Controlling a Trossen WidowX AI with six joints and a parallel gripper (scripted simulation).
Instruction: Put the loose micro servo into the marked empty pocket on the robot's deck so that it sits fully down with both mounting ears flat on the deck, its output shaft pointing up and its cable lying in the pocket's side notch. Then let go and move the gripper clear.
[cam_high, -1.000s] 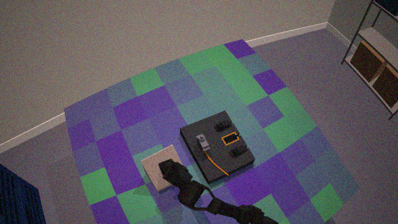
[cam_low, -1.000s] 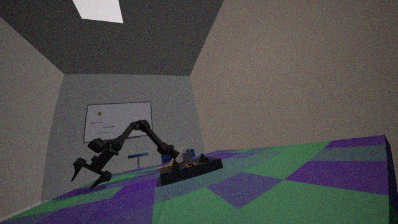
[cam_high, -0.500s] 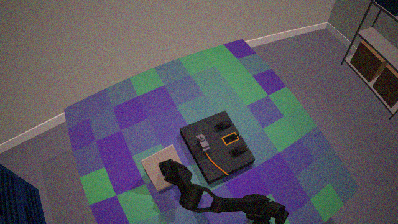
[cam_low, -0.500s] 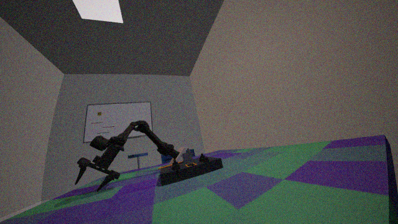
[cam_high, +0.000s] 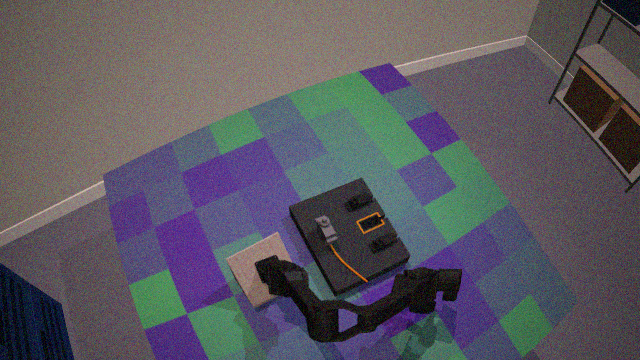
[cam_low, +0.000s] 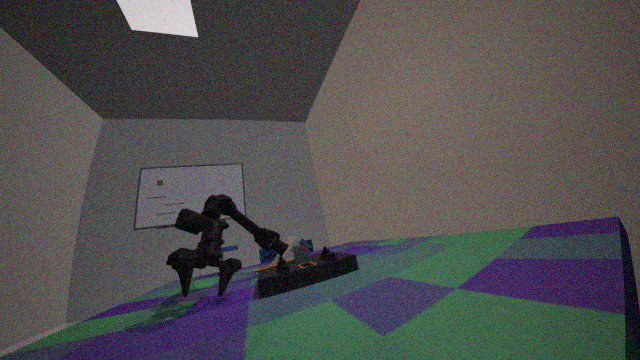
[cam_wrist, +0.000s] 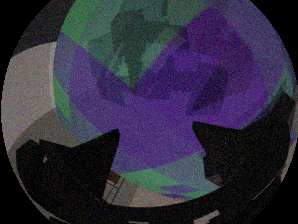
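It looks like an office or small workroom: a marked-up whiteboard (cam_low: 190, 196) hangs on the wall, a ceiling light panel (cam_low: 162, 17) glows, and a metal-framed shelf unit (cam_high: 564, 77) holds brown bins (cam_high: 590, 98).

One robot arm (cam_high: 322, 320) (cam_low: 212, 235) reaches over one deck (cam_high: 345, 265) (cam_low: 307, 275). The deck carries one loose grey micro servo (cam_high: 326, 229), one orange-outlined pocket (cam_high: 371, 222) and two black servos (cam_high: 359, 201) (cam_high: 383, 243).
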